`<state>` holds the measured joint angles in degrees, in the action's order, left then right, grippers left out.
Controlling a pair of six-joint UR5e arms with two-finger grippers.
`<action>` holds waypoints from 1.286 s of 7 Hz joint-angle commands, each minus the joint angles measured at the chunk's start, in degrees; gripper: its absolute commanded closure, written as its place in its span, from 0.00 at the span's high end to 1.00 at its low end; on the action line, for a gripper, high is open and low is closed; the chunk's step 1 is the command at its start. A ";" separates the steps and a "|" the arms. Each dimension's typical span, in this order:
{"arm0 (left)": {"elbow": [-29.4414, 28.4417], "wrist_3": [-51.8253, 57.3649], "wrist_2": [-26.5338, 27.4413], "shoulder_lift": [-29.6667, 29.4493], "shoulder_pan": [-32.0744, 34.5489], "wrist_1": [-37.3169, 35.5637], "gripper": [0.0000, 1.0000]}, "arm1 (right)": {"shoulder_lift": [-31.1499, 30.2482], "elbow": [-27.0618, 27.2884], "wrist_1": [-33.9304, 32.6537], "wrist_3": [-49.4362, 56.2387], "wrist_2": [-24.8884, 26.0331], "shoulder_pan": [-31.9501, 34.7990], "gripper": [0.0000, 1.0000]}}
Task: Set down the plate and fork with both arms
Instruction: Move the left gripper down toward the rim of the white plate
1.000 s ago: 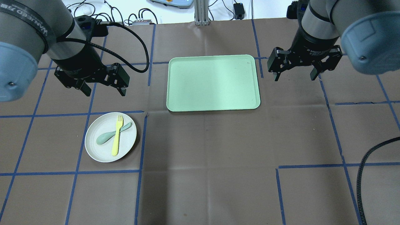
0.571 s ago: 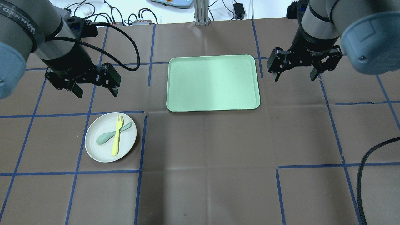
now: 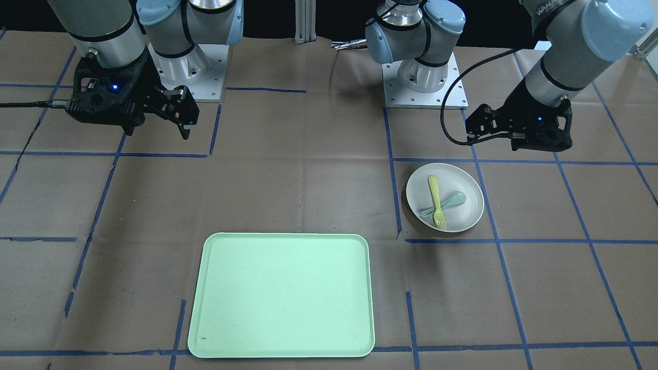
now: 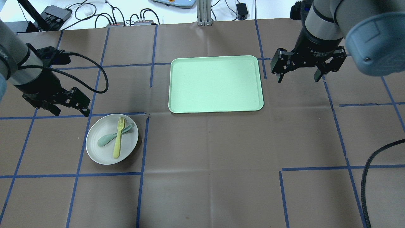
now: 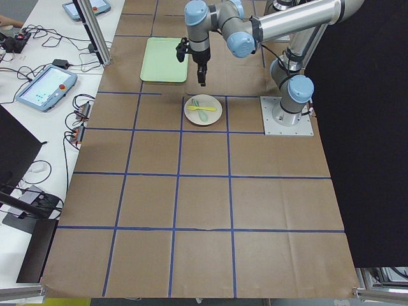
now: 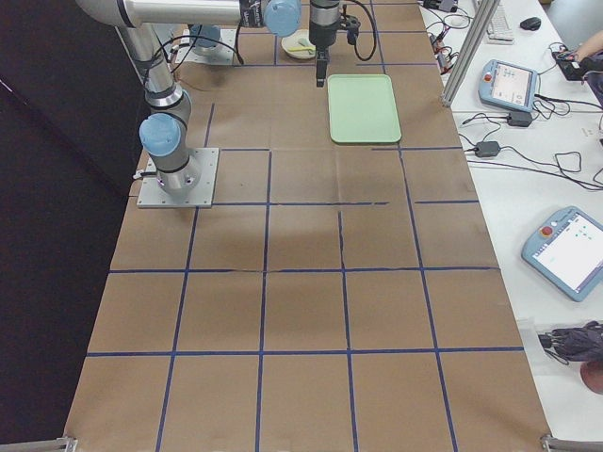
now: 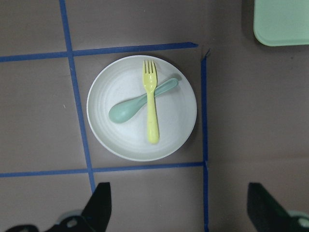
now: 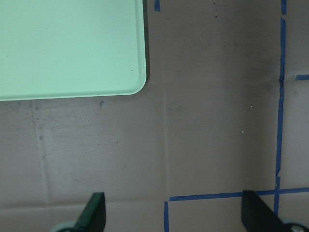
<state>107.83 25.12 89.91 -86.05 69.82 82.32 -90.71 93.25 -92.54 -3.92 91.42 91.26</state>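
The off-white plate [image 4: 95,150] lies on the brown table at the left in the overhead view and at the right in the front view [image 3: 467,216], and shows in the left wrist view [image 7: 125,140] too. The yellow fork [image 4: 118,136] [image 7: 152,107] lies on it, crossed over a pale teal spoon [image 4: 103,140]. My left gripper [image 4: 71,111] [image 7: 179,208] is open and empty. It hangs just beyond the plate's far left edge. My right gripper [image 4: 298,79] [image 8: 171,212] is open and empty, to the right of the mint-green tray [image 4: 216,84].
The tray [image 3: 281,295] holds nothing. Cables and boxes lie along the table's far edge, by an aluminium post [image 4: 204,12]. A black cable [image 4: 368,177] loops in at the lower right. Both arm bases [image 3: 424,77] stand on the robot's side.
My left arm has swung leftward and nearer in the overhead view, from beyond the plate's far edge to just past the plate's far left edge. Its gripper stays open. The right arm has not moved.
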 commanded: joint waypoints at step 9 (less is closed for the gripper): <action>13.73 10.56 -8.35 -17.92 -10.66 -31.61 0.93 | 0.01 0.00 -0.01 0.05 -0.10 -0.03 1.00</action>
<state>121.48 35.66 81.55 -103.73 59.82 51.19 -90.76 93.25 -92.53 -3.93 91.41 91.23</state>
